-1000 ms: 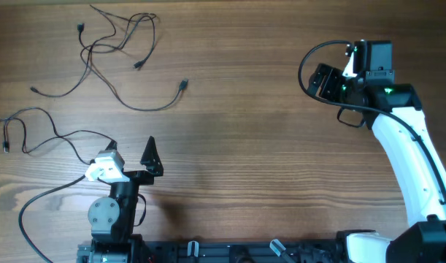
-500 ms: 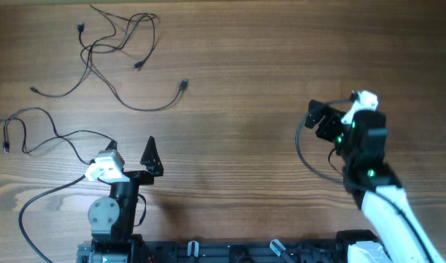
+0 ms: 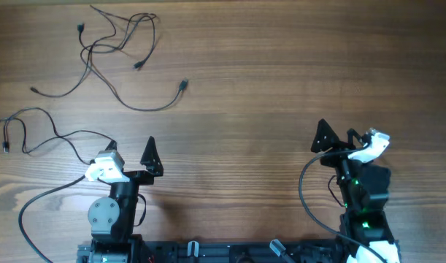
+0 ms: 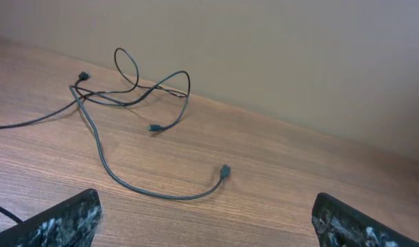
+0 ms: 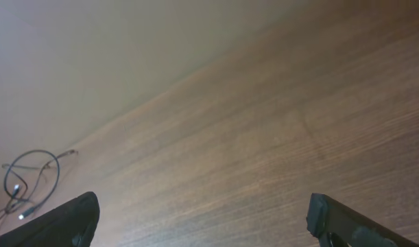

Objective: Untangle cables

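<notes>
The cables (image 3: pixel 109 44) lie at the table's far left as thin black strands that cross in a loose bunch, with small plugs at the ends. One strand curves out to a plug (image 3: pixel 184 85). Another thin cable (image 3: pixel 33 131) lies apart on the left edge, and its end runs close to my left gripper (image 3: pixel 131 142). That gripper is open near the front left and holds nothing. In the left wrist view the cables (image 4: pixel 127 96) lie ahead of the left gripper (image 4: pixel 206 206). My right gripper (image 3: pixel 338 135) is open and holds nothing at the front right, far from the cables (image 5: pixel 31 171).
A thicker black arm cable (image 3: pixel 33 212) loops beside the left arm's base. The wooden table (image 3: pixel 266 73) stretches bare between the two arms. A plain wall (image 4: pixel 298 55) rises behind the far edge.
My right arm has swung from the far right back to the front right, close to its base. The left arm and the cables have not moved.
</notes>
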### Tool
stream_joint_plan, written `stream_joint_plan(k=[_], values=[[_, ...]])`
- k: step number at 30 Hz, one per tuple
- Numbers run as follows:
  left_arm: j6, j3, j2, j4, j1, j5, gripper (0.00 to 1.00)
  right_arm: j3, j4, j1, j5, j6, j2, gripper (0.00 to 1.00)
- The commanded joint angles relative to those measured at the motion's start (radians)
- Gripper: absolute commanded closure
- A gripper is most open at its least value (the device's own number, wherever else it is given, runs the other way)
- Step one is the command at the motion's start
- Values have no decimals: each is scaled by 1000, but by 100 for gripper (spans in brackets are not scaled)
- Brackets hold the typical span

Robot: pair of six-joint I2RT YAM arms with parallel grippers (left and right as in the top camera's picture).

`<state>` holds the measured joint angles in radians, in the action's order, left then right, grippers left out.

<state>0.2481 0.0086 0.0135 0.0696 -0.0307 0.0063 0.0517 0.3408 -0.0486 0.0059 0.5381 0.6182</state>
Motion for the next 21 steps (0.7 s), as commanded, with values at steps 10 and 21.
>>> stream_joint_plan(k=[10,21], values=[[-6,-3,-9,7,2,12,0,-47,-272,2,68,-307,-412,0],[-6,-3,-9,7,2,12,0,-47,-328,5,69,-607,-615,0]])
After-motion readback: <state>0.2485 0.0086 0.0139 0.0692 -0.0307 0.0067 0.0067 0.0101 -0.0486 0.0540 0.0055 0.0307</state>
